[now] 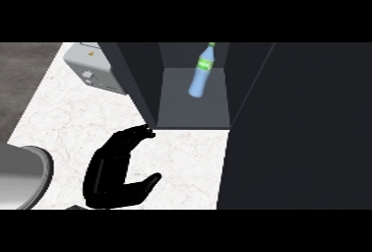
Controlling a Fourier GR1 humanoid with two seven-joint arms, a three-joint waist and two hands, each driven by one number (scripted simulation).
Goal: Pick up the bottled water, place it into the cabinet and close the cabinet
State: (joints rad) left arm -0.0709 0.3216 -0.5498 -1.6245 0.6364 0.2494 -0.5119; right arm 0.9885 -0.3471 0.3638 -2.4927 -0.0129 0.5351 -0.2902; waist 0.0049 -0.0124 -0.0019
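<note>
"So, where is the bottled water (201, 74)?"

"Inside the cabinet (190, 114). It stands on the floor of the open compartment, toward the back. It is a pale blue bottle with a green label and a green cap, and its top leans a little to the view's right."

"And your hand?"

"My left hand (109, 172) lies over the white marble counter (76, 118), in front of the cabinet. The fingers are bent over to the right, the thumb (149, 182) is spread to the right, and I hold nothing. My fingertips (144, 132) touch the lower front corner of the cabinet's left panel (131, 78)."

"Is the cabinet shut?"

"No, its front stands open. A wide dark panel (305, 123) rises at the right; I cannot tell whether it is door or wall."

"What else is there?"

"A grey box (91, 66) stands on the counter just beside the left panel. A grey rounded basin (25, 172) shows at the left edge."
</note>
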